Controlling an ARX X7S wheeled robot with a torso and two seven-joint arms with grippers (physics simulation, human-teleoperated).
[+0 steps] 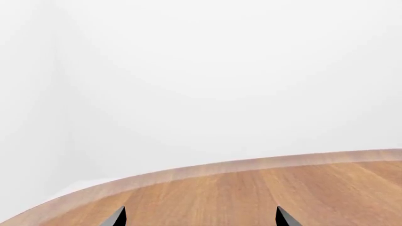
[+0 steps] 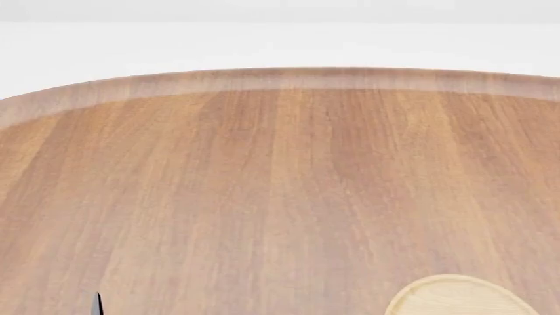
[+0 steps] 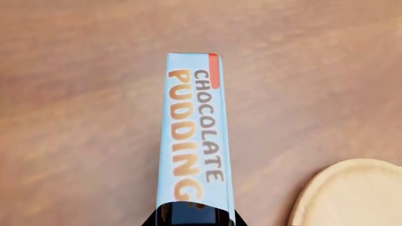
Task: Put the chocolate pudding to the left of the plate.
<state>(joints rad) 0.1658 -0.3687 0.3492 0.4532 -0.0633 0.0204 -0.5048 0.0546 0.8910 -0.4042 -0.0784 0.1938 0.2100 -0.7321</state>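
Observation:
The chocolate pudding [image 3: 193,127] fills the right wrist view: a narrow carton with a light blue top, a red corner and orange and brown lettering. My right gripper [image 3: 193,215] is shut on its near end, its dark jaws covering that end. The wooden table lies under the carton, and I cannot tell whether the carton touches it. The plate [image 3: 351,193], a pale wooden disc with a low rim, lies beside the carton; in the head view the plate [image 2: 460,298] is at the bottom right. My left gripper [image 1: 199,217] is open over bare table.
The round wooden table [image 2: 262,184] has its curved far edge [image 2: 280,77] against a white background. One dark left fingertip [image 2: 97,306] shows at the head view's bottom left. The pudding and right gripper are outside the head view.

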